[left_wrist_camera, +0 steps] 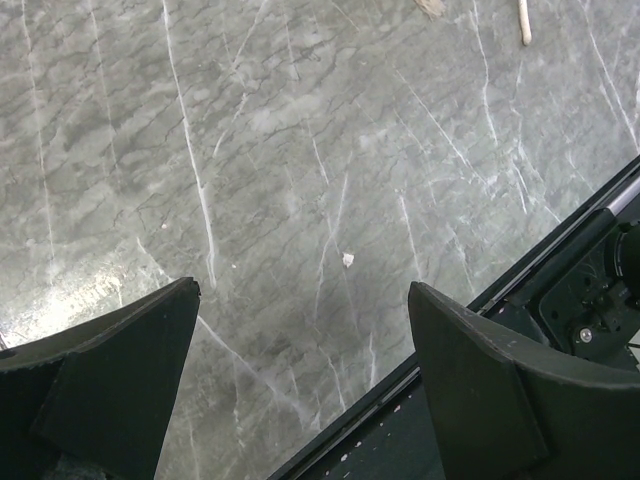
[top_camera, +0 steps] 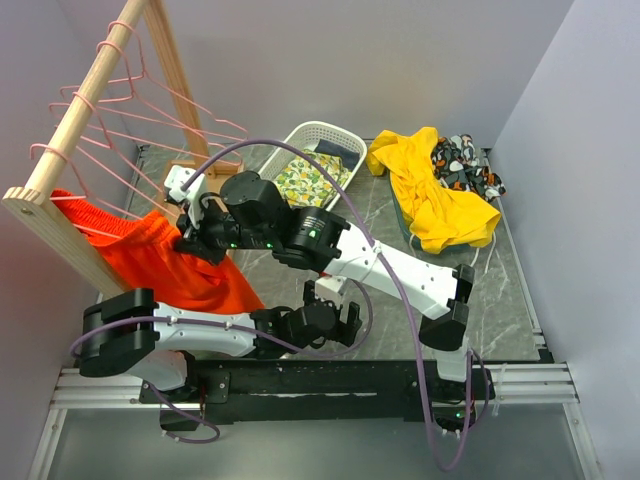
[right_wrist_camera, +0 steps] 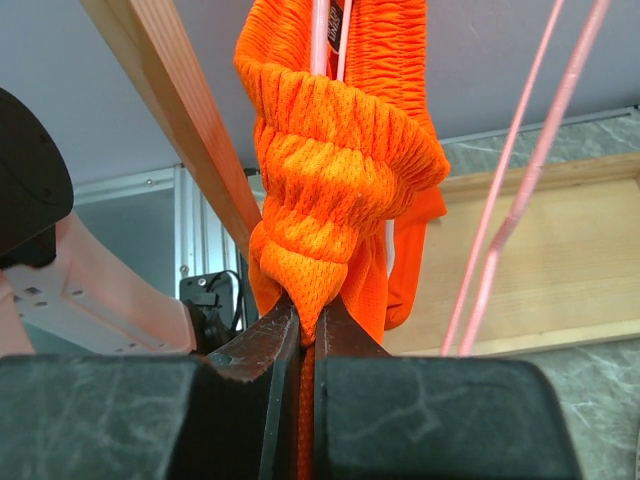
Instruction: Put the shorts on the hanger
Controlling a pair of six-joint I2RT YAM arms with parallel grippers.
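One fold of the shorts (right_wrist_camera: 340, 180) is clamped by the right gripper (right_wrist_camera: 310, 310); the left gripper (left_wrist_camera: 302, 300) is spread wide over the table (left_wrist_camera: 300, 130)

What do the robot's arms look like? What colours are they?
The left arm and the right arm are both made of white links joined by chunky black joints. A thin purple cable loops along each one. Tiny green lights glow on the black parts. The left tool has two dark wedge-shaped fingers. The right tool has flat dark ones.
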